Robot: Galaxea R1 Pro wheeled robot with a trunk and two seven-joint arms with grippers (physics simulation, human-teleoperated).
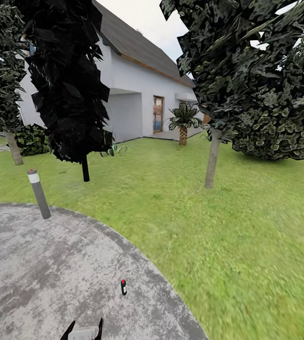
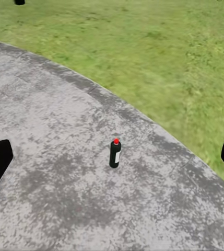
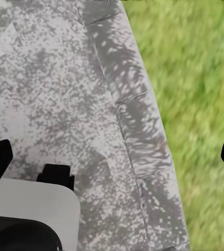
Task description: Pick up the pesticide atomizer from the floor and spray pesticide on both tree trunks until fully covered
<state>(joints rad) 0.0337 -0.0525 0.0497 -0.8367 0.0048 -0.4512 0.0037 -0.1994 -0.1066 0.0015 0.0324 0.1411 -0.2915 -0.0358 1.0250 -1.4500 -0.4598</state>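
Note:
The pesticide atomizer (image 1: 123,286), a small black bottle with a red tip, stands upright on the grey paved circle (image 1: 38,274). My left gripper (image 1: 85,330) is open at the head view's lower edge, short of the bottle. In the left wrist view the atomizer (image 2: 115,153) stands some way ahead, centred between the open left gripper (image 2: 112,159) fingers. My right gripper (image 3: 112,159) is open over the paving edge, holding nothing. One tree trunk (image 1: 212,160) rises from the lawn at right, another tree trunk (image 1: 14,147) at far left.
A dark conifer (image 1: 67,80) stands at the paving's far side, with a grey bollard light (image 1: 38,193) beside it. Behind are a white house (image 1: 138,89), a small palm (image 1: 183,123) and bushes (image 1: 274,127). Lawn (image 1: 246,245) spreads to the right of the paving.

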